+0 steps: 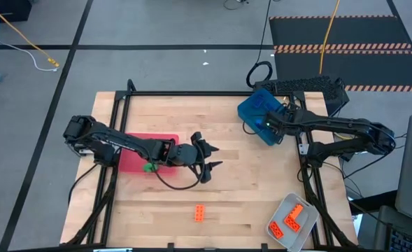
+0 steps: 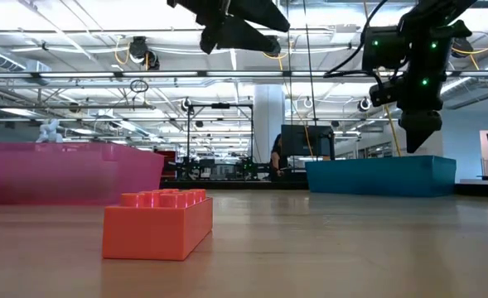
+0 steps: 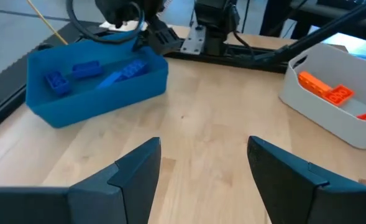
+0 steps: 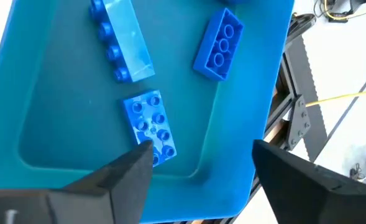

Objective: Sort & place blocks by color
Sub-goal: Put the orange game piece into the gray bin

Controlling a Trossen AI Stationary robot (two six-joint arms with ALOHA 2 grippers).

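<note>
From above, the left gripper (image 1: pixel 211 159) was seen spread beside the red tray (image 1: pixel 132 162), an orange block (image 1: pixel 200 213) lying near it. In the right wrist view, the right gripper (image 4: pixel 198 165) was held open and empty over blue blocks (image 4: pixel 150 126) inside the blue tray (image 4: pixel 245 112). No writing could be read.

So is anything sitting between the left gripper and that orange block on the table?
Nothing visible. The left gripper hangs open above bare wood, and the orange block lies alone nearer the table's front edge, with only tabletop between them.
</note>
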